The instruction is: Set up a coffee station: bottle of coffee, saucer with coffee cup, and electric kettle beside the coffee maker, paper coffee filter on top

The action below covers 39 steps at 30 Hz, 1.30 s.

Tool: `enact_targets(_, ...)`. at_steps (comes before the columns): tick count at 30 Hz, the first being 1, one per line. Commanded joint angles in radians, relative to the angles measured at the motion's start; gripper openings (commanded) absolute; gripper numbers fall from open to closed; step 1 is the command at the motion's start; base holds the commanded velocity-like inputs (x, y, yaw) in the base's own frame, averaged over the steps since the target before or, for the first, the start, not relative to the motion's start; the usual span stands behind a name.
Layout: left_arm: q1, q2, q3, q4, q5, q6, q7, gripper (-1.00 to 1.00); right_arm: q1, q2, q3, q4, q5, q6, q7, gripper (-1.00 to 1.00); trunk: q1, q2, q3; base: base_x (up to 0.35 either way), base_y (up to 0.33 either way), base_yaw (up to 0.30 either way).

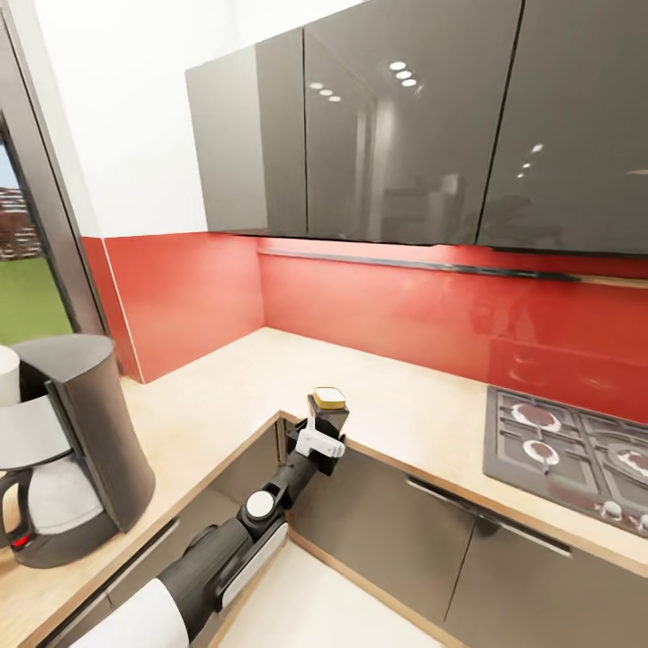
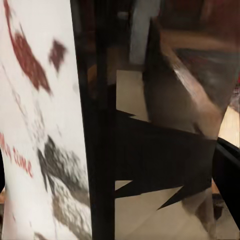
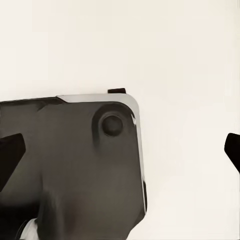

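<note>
One arm, the left, carries the bottle (image 1: 328, 407), its gripper (image 1: 320, 441) clenched round it, over the counter (image 1: 270, 378) edge well apart from the maker (image 1: 67, 450); the robot should keep it upright, swing toward the maker, set it beside; right gripper is open and empty.

An L-shaped light wood table (image 1: 405, 396) runs along two walls and meets in the far corner. A glossy red backsplash (image 1: 378, 306) lines the walls above it, with dark grey wall cabinets (image 1: 396, 117) overhead. A gas hob (image 1: 571, 454) is set into the table's right end. Dark cabinet fronts (image 1: 432, 531) sit below the front edge. A window (image 1: 27, 270) stands at the left.
</note>
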Motion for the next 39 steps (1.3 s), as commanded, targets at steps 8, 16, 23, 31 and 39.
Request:
enact_targets(8, -0.001, 0.002, 0.000, 0.001, 0.008, -0.006, 0.011, -1.00, 0.000, 0.001, -0.006, 0.001, 0.000, -0.004, 0.001, 1.00, 0.001, -0.001, 0.000, 0.293, -0.202, 0.276)
enact_targets(16, 0.000, 0.001, 0.005, -0.012, 0.016, -0.007, 0.157, -1.00, 0.000, 0.001, -0.006, 0.001, 0.000, -0.004, 0.001, 1.00, 0.001, -0.001, 0.000, 0.085, -0.056, 0.277)
enact_targets(23, 0.000, 0.001, 0.031, -0.016, 0.026, -0.006, 0.243, -1.00, 0.000, 0.001, -0.006, 0.001, 0.000, -0.004, 0.001, 1.00, 0.001, -0.001, 0.000, 0.001, 0.000, 0.277)
enact_targets(31, 0.000, 0.000, 0.037, -0.015, 0.024, -0.006, 0.252, -1.00, 0.000, 0.001, -0.005, 0.001, 0.000, -0.004, 0.001, 1.00, 0.001, -0.001, 0.000, 0.000, 0.000, 0.278)
enact_targets(39, 0.000, -0.007, 0.081, -0.005, 0.021, -0.006, 0.252, -1.00, 0.000, 0.001, -0.006, 0.001, 0.000, -0.004, 0.001, 1.00, 0.001, -0.001, 0.000, 0.000, 0.000, 0.253)
